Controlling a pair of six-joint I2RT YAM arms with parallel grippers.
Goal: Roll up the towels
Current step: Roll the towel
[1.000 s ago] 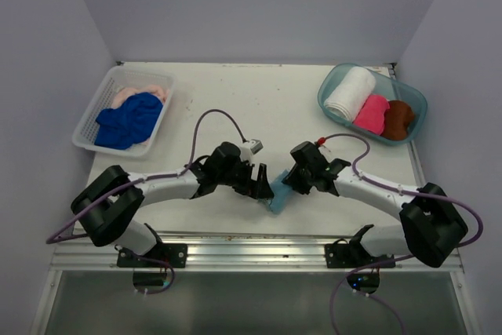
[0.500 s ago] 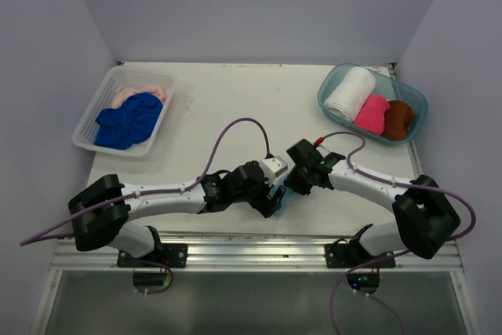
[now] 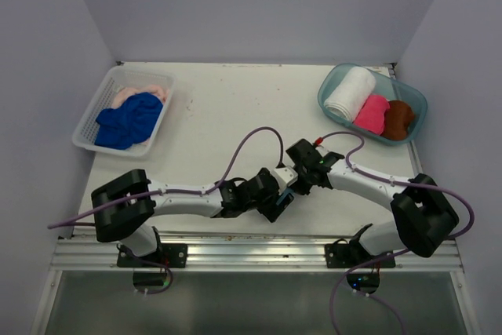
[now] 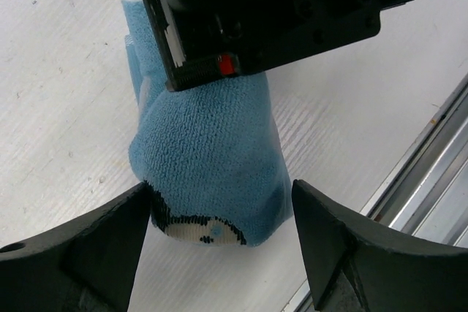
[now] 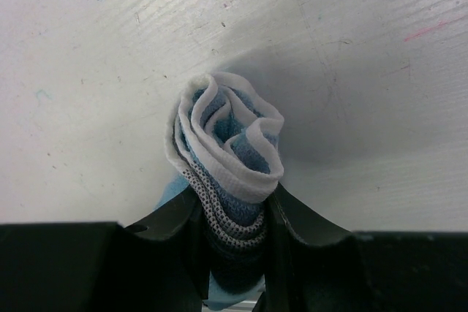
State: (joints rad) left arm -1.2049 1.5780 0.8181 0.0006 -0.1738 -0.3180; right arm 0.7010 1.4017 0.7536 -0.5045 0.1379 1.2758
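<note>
We see the right gripper [image 5: 232, 213] pinching the rolled light blue towel [image 5: 228, 140] at the near edge of the table [image 3: 235, 100], around centre. The left gripper [image 4: 219, 195] has its jaws spread, flanking the roll's end. One finger looks to be touching it.

Towel count: six in all.

Three are recorded in the teal tub [image 3: 324, 100] at the far right corner of the table [image 3: 235, 107]: one white towel [image 3: 351, 93], one hot pink towel [image 3: 372, 114], one brown towel [image 3: 398, 118].

Two are recorded in the white lattice basket [image 3: 89, 121] at the far left corner: one royal blue towel [image 3: 129, 119], one peach towel [image 3: 140, 90].

One light blue towel [image 4: 212, 173], rolled, is noted at the near edge.

Containers counted: two. Arms counted: two, one left arm [image 3: 180, 198] and one right arm [image 3: 369, 186].
</note>
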